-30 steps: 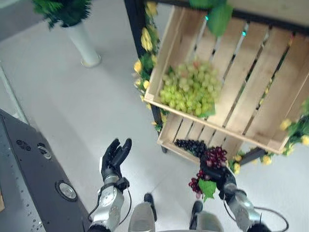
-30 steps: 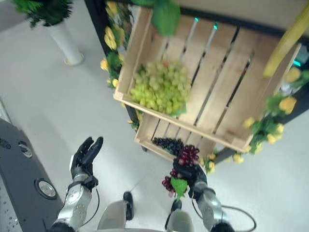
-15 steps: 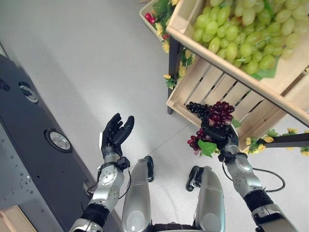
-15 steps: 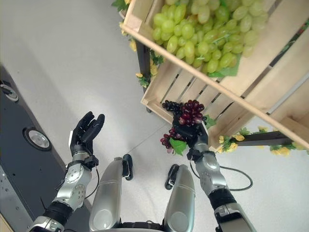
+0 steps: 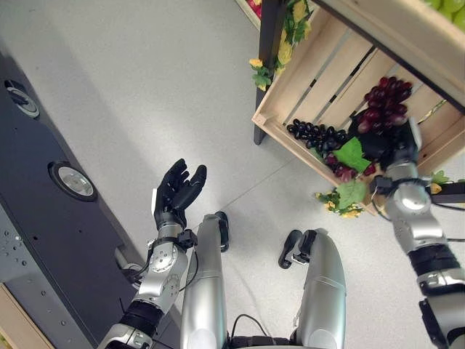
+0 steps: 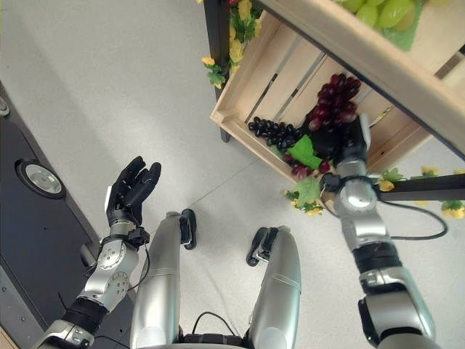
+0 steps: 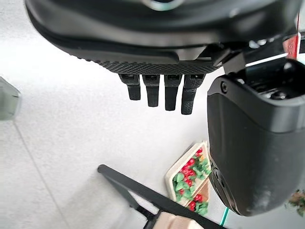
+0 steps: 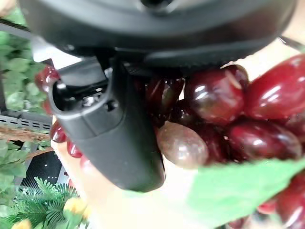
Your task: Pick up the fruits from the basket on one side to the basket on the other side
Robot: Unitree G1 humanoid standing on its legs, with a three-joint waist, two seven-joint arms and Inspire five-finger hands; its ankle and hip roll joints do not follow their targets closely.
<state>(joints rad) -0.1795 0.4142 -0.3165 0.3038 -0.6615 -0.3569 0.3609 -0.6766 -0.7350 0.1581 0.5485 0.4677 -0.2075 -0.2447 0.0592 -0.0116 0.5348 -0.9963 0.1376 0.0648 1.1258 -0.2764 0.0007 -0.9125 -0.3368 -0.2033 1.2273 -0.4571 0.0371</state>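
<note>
My right hand (image 5: 396, 149) is shut on a bunch of dark red grapes (image 5: 385, 102) with green leaves (image 5: 353, 154), held over the lower wooden crate (image 5: 330, 65). The right wrist view has the red grapes (image 8: 224, 119) pressed against the palm, with the thumb (image 8: 114, 138) curled over them. A bunch of black grapes (image 5: 312, 133) lies inside the lower crate near its front edge. Green grapes (image 6: 381, 11) rest in the upper crate (image 6: 363, 62). My left hand (image 5: 176, 193) is raised above the floor at the lower left, open and holding nothing, fingers (image 7: 162, 93) straight.
A dark grey machine (image 5: 43, 189) with round fittings runs along the left. Yellow artificial flowers (image 5: 287, 33) decorate the black rack post (image 5: 265, 73) beside the crates. More flowers (image 5: 341, 203) hang under the lower crate. A small box of red fruit (image 7: 190, 183) sits on the floor.
The camera has tilted down and closer. My right hand has moved the red grapes down and to the right, over the lower crate. The left hand has moved down.
</note>
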